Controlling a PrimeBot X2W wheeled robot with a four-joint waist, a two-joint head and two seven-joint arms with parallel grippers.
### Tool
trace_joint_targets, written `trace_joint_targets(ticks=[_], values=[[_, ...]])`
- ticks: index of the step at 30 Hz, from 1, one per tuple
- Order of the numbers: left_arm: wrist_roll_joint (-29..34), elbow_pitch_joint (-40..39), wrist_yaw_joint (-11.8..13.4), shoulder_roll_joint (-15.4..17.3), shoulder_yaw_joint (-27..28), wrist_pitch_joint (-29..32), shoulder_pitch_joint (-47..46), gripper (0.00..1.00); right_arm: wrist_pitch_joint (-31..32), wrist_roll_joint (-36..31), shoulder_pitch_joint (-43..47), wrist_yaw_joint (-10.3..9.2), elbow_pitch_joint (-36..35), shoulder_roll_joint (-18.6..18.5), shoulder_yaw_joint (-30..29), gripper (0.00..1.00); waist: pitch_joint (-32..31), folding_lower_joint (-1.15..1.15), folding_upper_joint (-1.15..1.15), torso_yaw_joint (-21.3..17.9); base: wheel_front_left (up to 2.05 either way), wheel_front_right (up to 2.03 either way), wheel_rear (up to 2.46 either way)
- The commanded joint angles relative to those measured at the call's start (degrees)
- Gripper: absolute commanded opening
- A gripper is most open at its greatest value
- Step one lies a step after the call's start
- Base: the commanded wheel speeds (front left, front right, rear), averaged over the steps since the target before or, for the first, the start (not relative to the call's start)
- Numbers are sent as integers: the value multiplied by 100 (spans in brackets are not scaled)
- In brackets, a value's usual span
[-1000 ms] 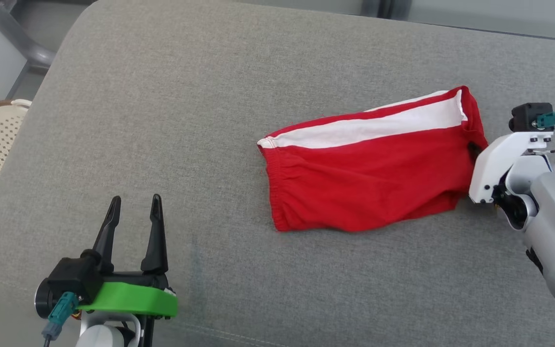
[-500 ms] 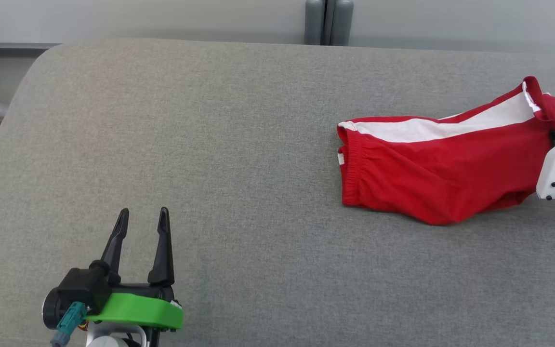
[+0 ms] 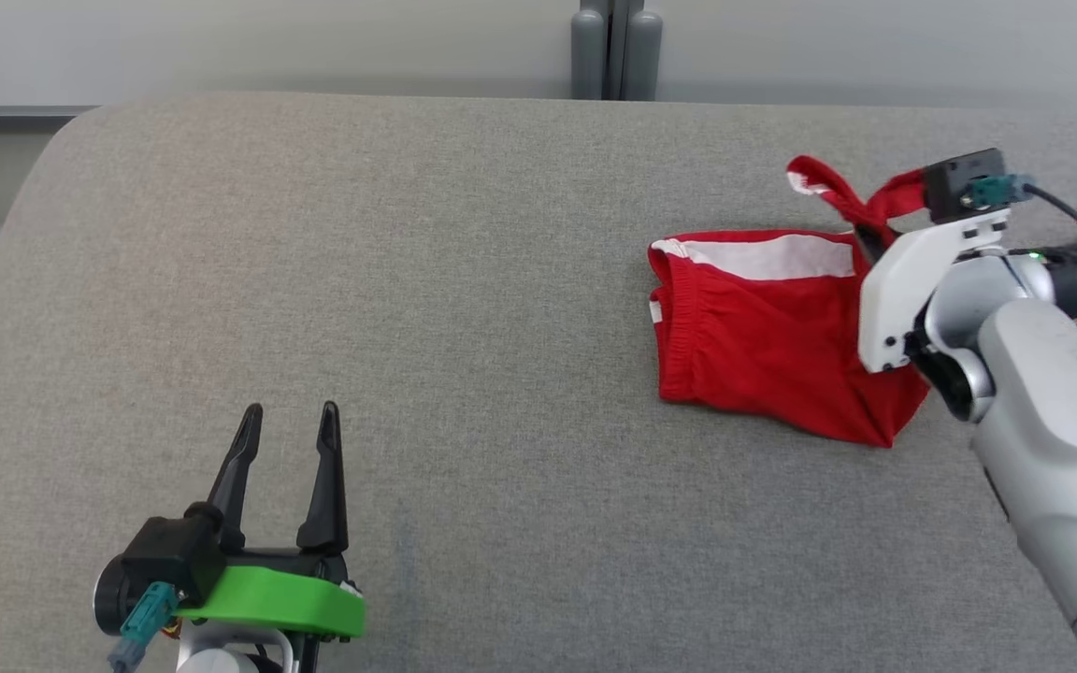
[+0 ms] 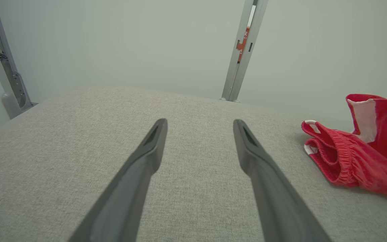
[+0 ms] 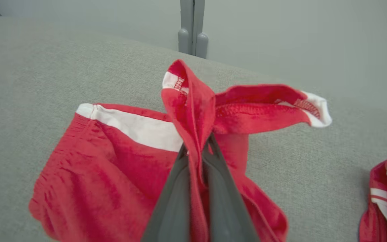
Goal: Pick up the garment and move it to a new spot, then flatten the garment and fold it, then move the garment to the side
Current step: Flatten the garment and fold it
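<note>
Grip of right hand [image 5: 196, 144] tight on garment [image 5: 106, 168]

You have a grey fabric-covered bench [image 3: 408, 280] in front of you, its far left corner rounded. Behind it runs a pale wall [image 3: 314, 37], and against that wall stands a grey upright post [image 3: 615, 47]; in the left wrist view you can see a small orange tag [image 4: 244, 40] on it. Toward the bench's right side lies a second red cloth with white stripes [image 5: 386, 198]. A metal frame [image 4: 10, 87] stands off the bench's left end.
</note>
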Motion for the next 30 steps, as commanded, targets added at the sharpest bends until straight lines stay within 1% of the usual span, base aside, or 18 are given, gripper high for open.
trace_joint_targets(ticks=[1, 4, 8, 12, 16, 17, 18, 21, 23, 26, 28, 30], values=[[-25, 3, 25, 8, -2, -15, -98, 100, 172, -29, 128, -9, -174, 109, 63, 0, 46, 0, 0, 68, 0, 0, 0], [-51, 14, 41, 8, -36, -16, -114, 100, 615, -38, 243, -9, -494, 371, 225, 0, 87, 0, 0, 159, 0, 0, 0], [-98, 31, 58, 8, -72, -16, -150, 100, 994, -35, 339, -9, -736, 616, 390, 0, 141, 0, 0, 279, 0, 0, 0], [-137, 44, 57, 8, -111, -16, -179, 100, 1136, -98, 400, -9, -731, 806, 379, 0, 195, 0, 0, 383, 0, 0, 0], [-163, 24, 69, 8, -146, -15, -217, 100, 1170, -158, 392, -9, -645, 908, 303, 0, 256, 0, 0, 463, 0, 0, 0], [-166, 20, 72, 8, -149, -15, -218, 100, 1186, -161, 396, -9, -626, 935, 295, 36, 267, 0, 0, 475, 0, 0, 0], [-172, 22, 71, 8, -147, -15, -223, 100, 1203, -163, 398, -9, -613, 955, 285, 100, 278, 0, 0, 486, 0, 0, 0], [-177, 25, 70, 8, -142, -16, -233, 100, 1128, -56, 398, -9, -689, 1020, 214, 100, 300, 0, 0, 494, 0, 0, 0], [-171, 29, 81, 8, -131, -15, -223, 100, 1103, 146, 430, -9, -835, 1061, 153, 100, 291, 0, 0, 482, 0, 0, 0], [-133, 49, 90, 9, -94, -15, -168, 100, 1097, 579, 519, -9, -1264, 1080, 22, 100, 218, 0, 0, 425, 0, 0, 0], [-110, 48, 88, 8, -62, -15, -118, 100, 1045, 726, 565, -9, -1594, 945, -105, 100, 161, 0, 0, 371, 0, 0, 0], [-93, 42, 77, 8, -47, -15, -89, 100, 949, 688, 647, -9, -1874, 761, -294, 100, 112, 0, 0, 319, 0, 0, 0]])
